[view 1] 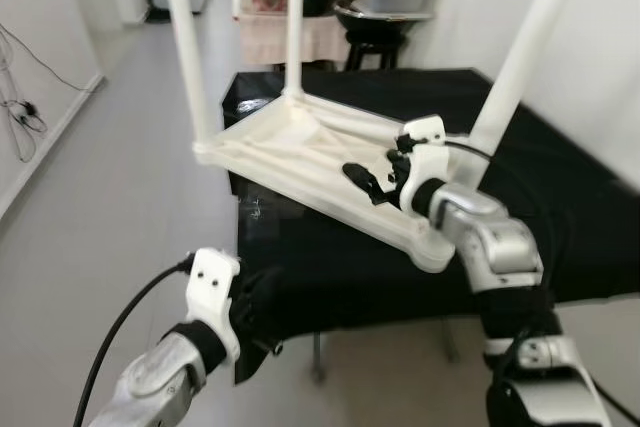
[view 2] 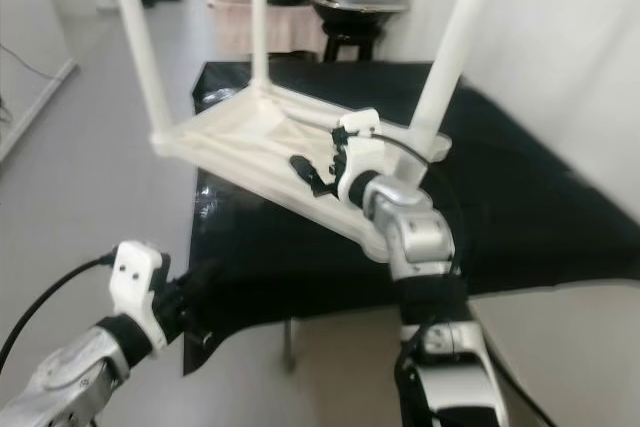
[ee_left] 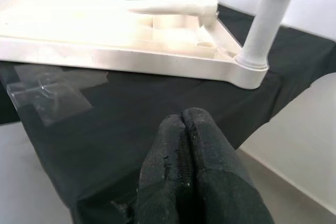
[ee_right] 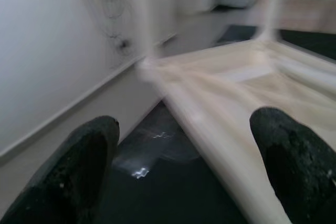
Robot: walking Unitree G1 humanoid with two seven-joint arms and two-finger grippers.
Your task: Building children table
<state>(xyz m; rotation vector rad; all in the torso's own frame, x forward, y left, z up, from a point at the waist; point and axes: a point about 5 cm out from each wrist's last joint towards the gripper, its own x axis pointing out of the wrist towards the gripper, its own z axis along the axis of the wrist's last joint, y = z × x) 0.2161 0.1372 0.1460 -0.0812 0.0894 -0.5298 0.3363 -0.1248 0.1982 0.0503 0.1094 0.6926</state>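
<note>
Grey floor [view 1: 110, 197] open on my left and running far back along a white wall; white wall also on the right, close behind the work surface. Black-draped table [view 1: 560, 197] fills the middle and right; its near edge cuts across just in front of me, its left edge drops to the floor.

White children's table [view 1: 300, 152] lies upside down on the black cloth, toward the left part, top face down. It lies flat, no side lifted. Long axis runs from near right to far left. Legs point up: left leg [view 1: 186, 47] at the left corner, far leg [view 1: 294, 22] at the back, right leg [view 1: 520, 62] leaning up and right. Near-right corner sits just at the cloth's near edge.

Clear plastic bag [ee_left: 44, 93] flat on the cloth, near-left, partly under the tabletop's left side.

My right gripper [view 1: 378, 184] is over the underside of the upturned tabletop, near its right corner, fingers spread wide, nothing between them. Right wrist view is blurred.

My left gripper [ee_left: 184, 153] is low at the near-left, at the draped cloth's near edge, fingers pressed together, nothing held that I can see.

Clutter and a black stool far back, blurred.
</note>
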